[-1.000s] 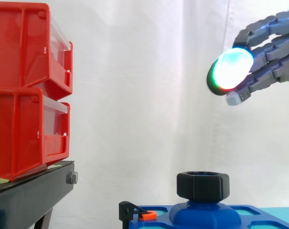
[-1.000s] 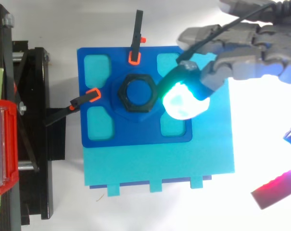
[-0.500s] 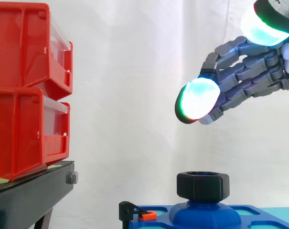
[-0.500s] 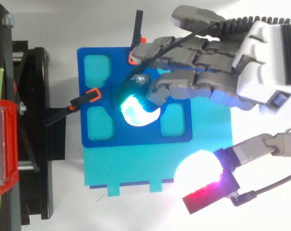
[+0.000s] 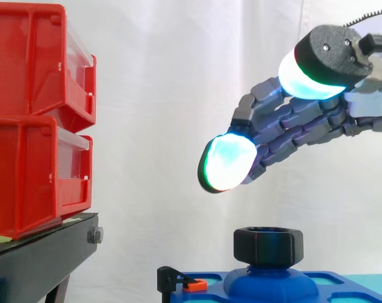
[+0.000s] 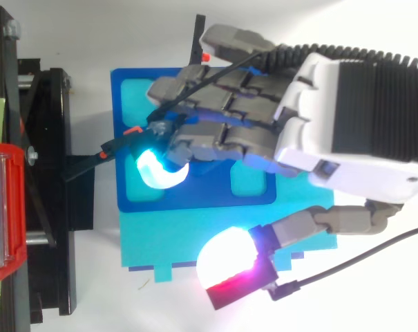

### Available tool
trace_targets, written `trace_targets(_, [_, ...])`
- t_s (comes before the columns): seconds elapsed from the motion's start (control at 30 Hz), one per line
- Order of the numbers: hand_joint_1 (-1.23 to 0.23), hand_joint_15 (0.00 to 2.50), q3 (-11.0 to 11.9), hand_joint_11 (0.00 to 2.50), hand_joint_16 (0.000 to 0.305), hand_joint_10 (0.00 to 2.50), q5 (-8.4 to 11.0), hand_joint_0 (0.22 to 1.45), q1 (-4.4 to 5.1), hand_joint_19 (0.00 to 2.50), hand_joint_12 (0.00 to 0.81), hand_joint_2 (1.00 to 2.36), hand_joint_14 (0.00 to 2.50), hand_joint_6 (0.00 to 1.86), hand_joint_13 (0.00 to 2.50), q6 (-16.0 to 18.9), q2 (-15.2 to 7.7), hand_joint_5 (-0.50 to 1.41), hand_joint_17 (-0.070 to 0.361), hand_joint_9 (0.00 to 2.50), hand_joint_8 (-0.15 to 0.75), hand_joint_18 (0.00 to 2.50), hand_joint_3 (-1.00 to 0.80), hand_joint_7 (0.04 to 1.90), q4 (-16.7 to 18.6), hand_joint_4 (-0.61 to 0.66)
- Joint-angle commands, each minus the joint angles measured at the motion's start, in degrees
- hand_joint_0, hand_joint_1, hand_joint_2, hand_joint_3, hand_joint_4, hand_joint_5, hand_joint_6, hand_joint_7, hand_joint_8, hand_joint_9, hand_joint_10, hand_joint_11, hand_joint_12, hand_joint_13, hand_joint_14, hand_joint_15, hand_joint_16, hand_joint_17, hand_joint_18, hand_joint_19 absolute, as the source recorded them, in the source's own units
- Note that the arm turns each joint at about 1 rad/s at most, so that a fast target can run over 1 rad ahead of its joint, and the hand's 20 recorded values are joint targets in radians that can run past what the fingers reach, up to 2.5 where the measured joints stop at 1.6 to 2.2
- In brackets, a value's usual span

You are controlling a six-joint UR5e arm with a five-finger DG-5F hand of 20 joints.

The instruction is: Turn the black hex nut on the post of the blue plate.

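The black hex nut point(image 5: 268, 245) sits on the raised post of the blue plate point(image 5: 319, 281), low in the side view. My hand point(image 5: 296, 122) hovers above it, reaching in from the right with partly curled fingers that hold nothing. One glowing cyan fingertip point(image 5: 228, 162) hangs a little above and to the left of the nut, clear of it. The thumb pad point(image 5: 312, 77) glows higher up. From above, the hand point(image 6: 336, 121) lies across the blue plate point(image 6: 125, 107), and its fingers hide the nut.
Two stacked red bins point(image 5: 36, 120) stand on a black stand point(image 5: 42, 259) at the left. Black clamps with orange tips point(image 6: 118, 143) point(image 6: 197, 43) hold the plate's left and far edges. A teal sheet point(image 6: 188, 238) lies under the plate.
The hand has travelled left and lower over the plate. Its fingers now cover the nut from above, and its leading fingertip has passed left of the post.
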Motion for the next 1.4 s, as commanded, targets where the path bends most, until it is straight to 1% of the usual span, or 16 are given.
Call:
trace_targets(0.0, [-0.22, 0.10, 1.2, 0.00, 0.063, 0.00, -0.27, 0.46, 0.02, 0.17, 0.385, 1.00, 0.00, 0.50, 0.26, -0.5, -1.7, -0.23, 0.142, 0.22, 0.237, 0.04, -0.50, 0.80, 0.2, 0.12])
trace_targets(0.07, [-0.22, 0.10, 1.4, 0.00, 0.063, 0.00, -0.54, 0.46, -0.07, 0.17, 0.385, 1.00, 0.00, 0.50, 0.26, -0.6, -1.8, -0.23, 0.142, 0.22, 0.238, 0.04, -0.50, 0.81, 0.4, 0.13])
trace_targets(0.13, [-0.22, 0.10, 1.8, 0.00, 0.063, 0.00, -0.54, 0.46, -0.07, 0.17, 0.385, 1.00, 0.00, 0.50, 0.26, -0.6, -2.8, -0.23, 0.142, 0.22, 0.237, 0.05, -0.50, 0.81, 0.5, 0.13])
trace_targets(0.37, [-0.22, 0.10, 2.0, 0.00, 0.063, 0.00, -0.62, 0.47, -0.16, 0.17, 0.384, 1.00, 0.00, 0.50, 0.26, -1.4, -2.9, -0.23, 0.141, 0.22, 0.236, 0.05, -0.50, 0.80, 0.1, 0.11])
trace_targets(0.53, [-0.22, 0.10, 2.0, 0.00, 0.063, 0.00, -1.06, 0.47, -0.24, 0.17, 0.384, 1.00, 0.00, 0.50, 0.26, -3.7, -2.9, -0.23, 0.141, 0.22, 0.234, 0.06, -0.50, 0.80, 0.1, 0.11])
trace_targets(0.6, [-0.22, 0.10, 2.0, 0.00, 0.063, 0.00, -1.24, 0.47, -0.33, 0.17, 0.384, 1.00, 0.00, 0.50, 0.26, -3.6, -2.9, -0.23, 0.141, 0.22, 0.234, 0.05, -0.50, 0.81, 0.1, 0.11])
trace_targets(0.73, [-0.22, 0.11, 2.0, 0.00, 0.063, 0.00, -1.59, 0.47, -0.42, 0.17, 0.384, 1.00, 0.00, 0.50, 0.26, -3.3, -2.9, -0.23, 0.141, 0.22, 0.236, 0.06, -0.50, 0.80, -1.3, 0.11])
trace_targets(0.93, [-0.22, 0.10, 2.0, 0.00, 0.063, 0.00, -1.85, 0.47, -0.59, 0.17, 0.383, 1.00, 0.00, 0.50, 0.25, -3.2, -2.8, -0.23, 0.141, 0.22, 0.235, 0.06, -0.50, 0.81, -1.9, 0.11])
trace_targets(1.0, [-0.22, 0.10, 2.0, 0.00, 0.062, 0.00, -1.94, 0.47, -0.59, 0.17, 0.382, 1.00, 0.00, 0.50, 0.25, -3.2, -2.9, -0.23, 0.141, 0.21, 0.235, 0.06, -0.50, 0.80, -3.5, 0.11])
trace_targets(1.1, [-0.22, 0.10, 2.0, 0.00, 0.062, 0.00, -1.94, 0.47, -0.86, 0.16, 0.383, 1.00, 0.00, 0.50, 0.25, -3.3, -2.8, -0.23, 0.140, 0.21, 0.235, 0.06, -0.50, 0.80, -3.7, 0.11])
trace_targets(1.17, [-0.22, 0.10, 2.0, 0.00, 0.062, 0.00, -2.03, 0.47, -0.86, 0.17, 0.383, 1.00, 0.00, 0.50, 0.25, -3.3, -2.9, -0.23, 0.140, 0.21, 0.234, 0.06, -0.50, 0.80, -3.7, 0.11])
trace_targets(1.3, [-0.22, 0.10, 2.0, 0.00, 0.062, 0.00, -2.82, 0.47, -1.03, 0.17, 0.384, 1.00, 0.00, 0.50, 0.25, -3.6, -2.8, -0.23, 0.140, 0.21, 0.235, 0.06, -0.50, 0.81, -3.9, 0.11])
trace_targets(1.37, [-0.22, 0.10, 2.0, 0.00, 0.062, 0.00, -2.91, 0.47, -1.12, 0.18, 0.384, 1.00, 0.00, 0.50, 0.25, -3.6, -2.9, -0.23, 0.140, 0.22, 0.236, 0.06, -0.50, 0.81, -4.0, 0.11])
